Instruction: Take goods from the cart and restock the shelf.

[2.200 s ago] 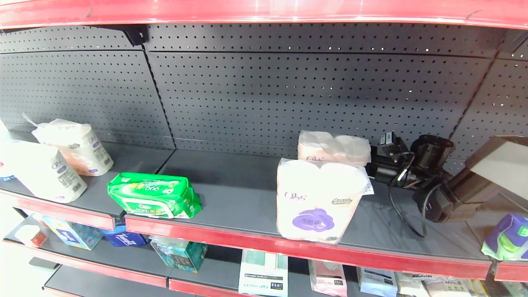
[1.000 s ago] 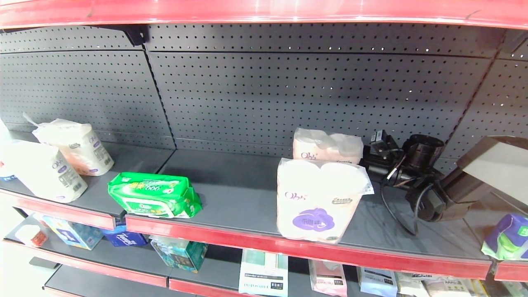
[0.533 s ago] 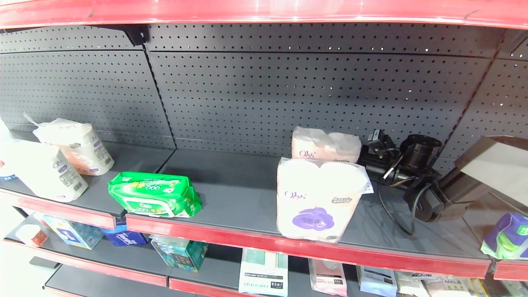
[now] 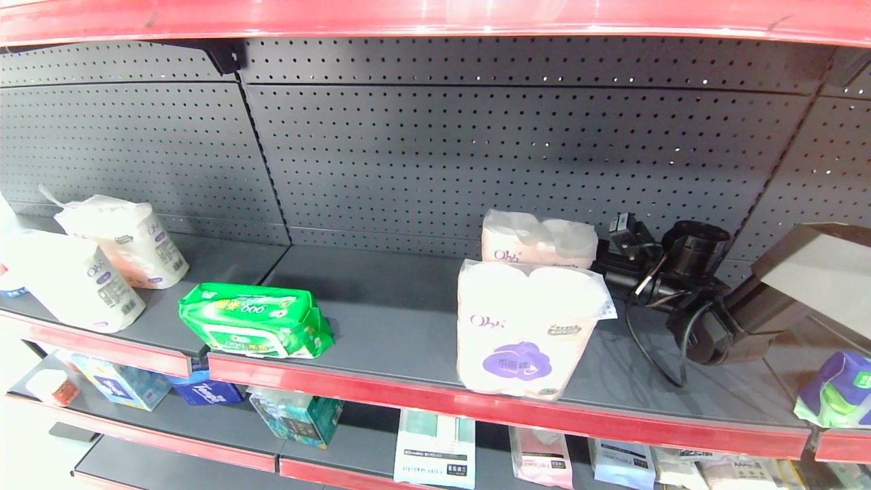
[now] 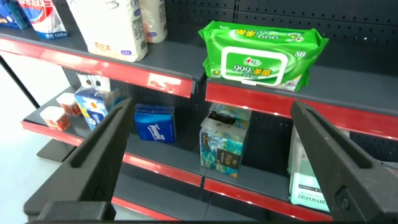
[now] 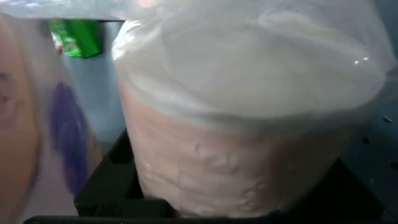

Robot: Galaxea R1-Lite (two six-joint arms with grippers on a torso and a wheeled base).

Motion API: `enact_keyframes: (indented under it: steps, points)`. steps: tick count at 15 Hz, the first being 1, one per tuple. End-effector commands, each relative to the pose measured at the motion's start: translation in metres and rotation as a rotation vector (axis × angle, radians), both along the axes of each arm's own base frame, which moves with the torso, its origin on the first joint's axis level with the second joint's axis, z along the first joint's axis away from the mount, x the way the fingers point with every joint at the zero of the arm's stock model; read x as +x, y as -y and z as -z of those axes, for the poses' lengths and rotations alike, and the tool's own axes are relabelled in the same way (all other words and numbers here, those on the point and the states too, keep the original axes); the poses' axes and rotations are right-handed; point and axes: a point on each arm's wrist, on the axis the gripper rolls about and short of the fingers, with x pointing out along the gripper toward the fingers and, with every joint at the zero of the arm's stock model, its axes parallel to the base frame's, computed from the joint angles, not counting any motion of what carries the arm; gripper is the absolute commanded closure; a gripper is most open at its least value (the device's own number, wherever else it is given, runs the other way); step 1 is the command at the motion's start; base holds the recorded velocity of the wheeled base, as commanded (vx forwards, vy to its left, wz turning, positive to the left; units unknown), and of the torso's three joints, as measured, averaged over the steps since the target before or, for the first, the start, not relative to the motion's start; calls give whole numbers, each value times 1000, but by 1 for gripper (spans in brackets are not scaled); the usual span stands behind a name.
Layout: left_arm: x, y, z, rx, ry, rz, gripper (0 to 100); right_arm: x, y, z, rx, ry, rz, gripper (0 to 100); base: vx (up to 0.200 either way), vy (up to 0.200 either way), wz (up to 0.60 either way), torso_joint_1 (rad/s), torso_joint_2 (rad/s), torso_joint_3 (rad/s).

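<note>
A pink-and-white pack of paper rolls (image 4: 537, 239) sits at the back of the dark shelf (image 4: 388, 306), right behind a taller pack with a purple label (image 4: 527, 327). My right gripper (image 4: 602, 262) is shut on the rear pack from its right side. In the right wrist view that pack (image 6: 249, 124) sits between the black jaws. My left gripper (image 5: 211, 143) hangs open and holds nothing, lower down in front of the shelves, facing the green wipes pack (image 5: 261, 53) and the goods below it.
The green wipes pack (image 4: 255, 321) lies at the shelf's front edge. Two more roll packs (image 4: 116, 238) (image 4: 75, 282) stand on the left bay. A purple-green pack (image 4: 837, 391) is at the far right. Boxes and packets (image 4: 296, 415) fill the lower shelves. Bare shelf lies between wipes and rolls.
The right gripper carried the rear roll pack a little leftward along the back of the shelf, then nearly stopped. The other goods stayed put.
</note>
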Motion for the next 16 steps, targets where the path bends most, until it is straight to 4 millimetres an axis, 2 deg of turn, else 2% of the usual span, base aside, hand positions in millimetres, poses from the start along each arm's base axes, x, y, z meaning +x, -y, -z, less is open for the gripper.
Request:
enact_keyframes:
  steps: [1, 16]
  points:
    - [0, 0, 0, 0, 0, -1, 0, -1, 3, -3, 4, -2, -28, 100, 0, 0, 0, 0, 0, 0]
    - [0, 0, 0, 0, 0, -1, 0, 0, 4, 1, 3, -63, -83, 100, 0, 0, 0, 0, 0, 0]
